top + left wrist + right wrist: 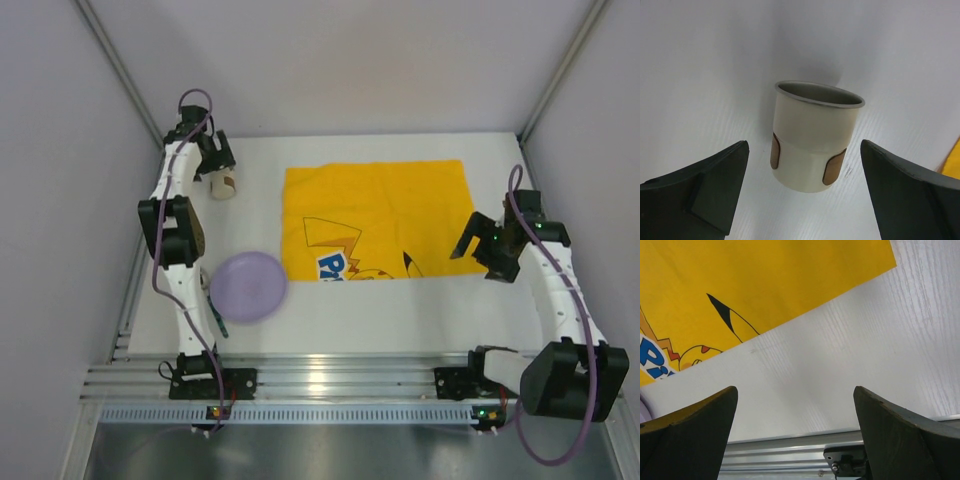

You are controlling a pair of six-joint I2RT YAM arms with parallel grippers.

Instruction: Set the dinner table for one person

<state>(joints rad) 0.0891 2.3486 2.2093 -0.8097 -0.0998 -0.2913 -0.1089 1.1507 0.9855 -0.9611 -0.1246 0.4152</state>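
Observation:
The dinner table (400, 310) is a white tabletop with a ribbed silver rail (330, 382) along its near edge. A cream cup (227, 187) with a metal rim and brown oval patches lies on its side at the back left. My left gripper (218, 172) is open around it. In the left wrist view the cup (815, 137) lies between the fingers of the left gripper (804, 152), touching neither. A lilac plate (248, 286) lies on the table near the left. My right gripper (472, 243) is open and empty over bare table, as the right wrist view (795, 392) shows.
A yellow cartoon-printed cloth (375, 220) lies flat in the middle of the table; it also shows in the right wrist view (755, 285). A thin dark-green item (217, 320) lies beside the plate, partly behind the left arm. Grey walls close in the back and sides.

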